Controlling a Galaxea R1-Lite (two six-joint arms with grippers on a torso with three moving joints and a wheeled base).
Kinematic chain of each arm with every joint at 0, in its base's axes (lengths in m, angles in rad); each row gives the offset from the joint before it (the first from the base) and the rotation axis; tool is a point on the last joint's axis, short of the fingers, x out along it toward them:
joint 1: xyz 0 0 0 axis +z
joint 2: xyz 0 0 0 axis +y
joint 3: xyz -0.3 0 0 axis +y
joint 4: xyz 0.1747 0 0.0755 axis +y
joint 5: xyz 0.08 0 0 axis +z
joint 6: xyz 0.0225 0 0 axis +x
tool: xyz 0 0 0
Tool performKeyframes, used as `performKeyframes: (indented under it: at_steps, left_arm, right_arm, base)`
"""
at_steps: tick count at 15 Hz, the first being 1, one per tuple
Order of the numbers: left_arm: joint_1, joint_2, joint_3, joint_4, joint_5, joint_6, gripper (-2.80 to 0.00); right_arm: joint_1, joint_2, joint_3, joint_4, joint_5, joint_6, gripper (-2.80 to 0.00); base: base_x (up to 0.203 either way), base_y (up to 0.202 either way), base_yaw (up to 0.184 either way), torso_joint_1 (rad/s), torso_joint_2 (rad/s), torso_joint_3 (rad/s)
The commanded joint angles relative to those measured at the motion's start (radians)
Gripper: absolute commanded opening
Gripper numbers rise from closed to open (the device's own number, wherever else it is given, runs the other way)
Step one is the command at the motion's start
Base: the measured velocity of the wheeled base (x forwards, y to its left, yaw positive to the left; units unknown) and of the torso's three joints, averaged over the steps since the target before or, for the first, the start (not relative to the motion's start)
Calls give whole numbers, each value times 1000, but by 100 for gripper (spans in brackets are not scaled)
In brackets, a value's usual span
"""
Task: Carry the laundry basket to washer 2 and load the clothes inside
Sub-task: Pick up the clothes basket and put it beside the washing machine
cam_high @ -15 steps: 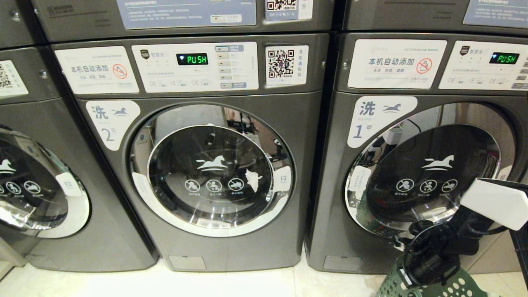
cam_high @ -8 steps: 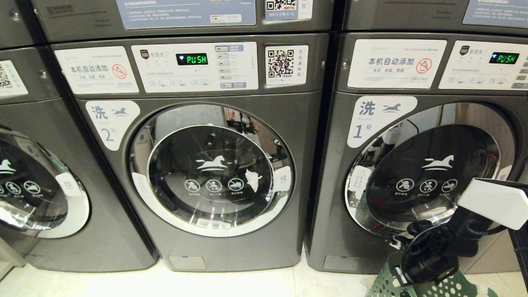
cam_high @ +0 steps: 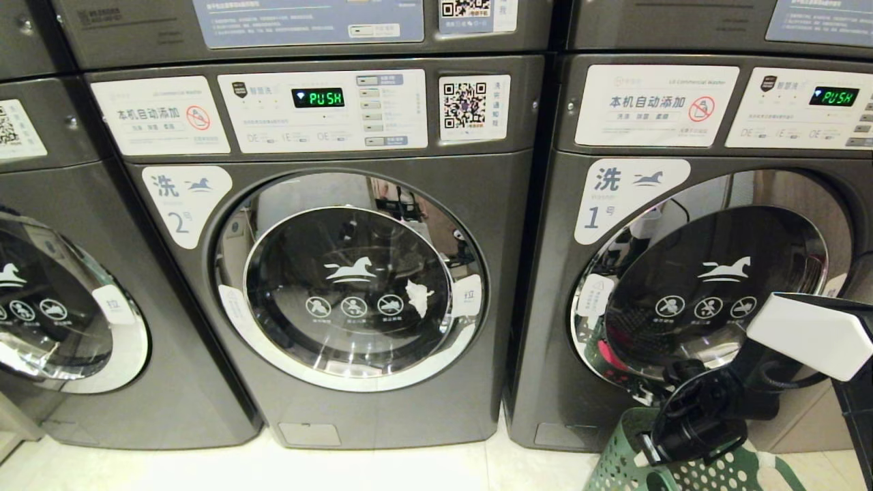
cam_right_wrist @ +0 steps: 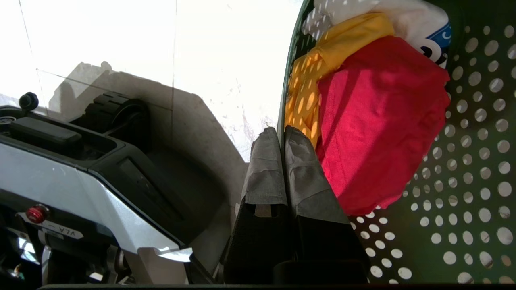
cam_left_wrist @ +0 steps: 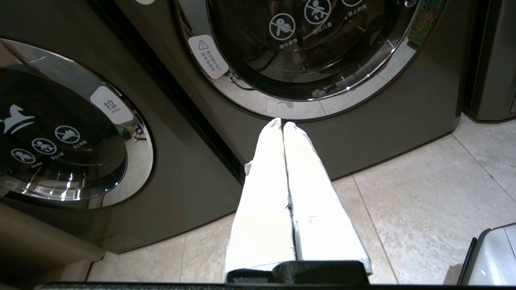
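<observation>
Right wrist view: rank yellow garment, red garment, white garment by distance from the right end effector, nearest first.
From the right end effector, shut on the laundry basket rim:
1. Yellow garment, right beside the fingertips, against the basket wall.
2. Red garment, just past the yellow one, mid-basket; close to it.
3. White garment, farthest, at the far end of the pile.

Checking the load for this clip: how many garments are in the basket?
3: a red one in the middle of the basket, a yellow one beside it, a white one behind. More may lie underneath.
</observation>
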Motion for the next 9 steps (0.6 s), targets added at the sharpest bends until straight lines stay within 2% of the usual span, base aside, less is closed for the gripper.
performKeyframes:
  at_steps: [1,5,8,9]
  left_arm:
    - [0,2,-1,0,-1,2,-280]
    - [0,2,-1,2,-1,2,-280]
    - [0,2,-1,2,-1,2,-280]
    - [0,2,-1,2,-1,2,-280]
  right_arm:
    - [2,32,-32,-2,2,8,-280]
    - [14,66,-114,4,15,31,-280]
    - [14,72,-123,6,16,28,-280]
    - [14,72,-123,7,16,28,0]
  base:
    - [0,0,0,0,0,0]
    - [0,0,0,0,0,0]
    - [0,0,0,0,0,0]
    - [0,0,0,0,0,0]
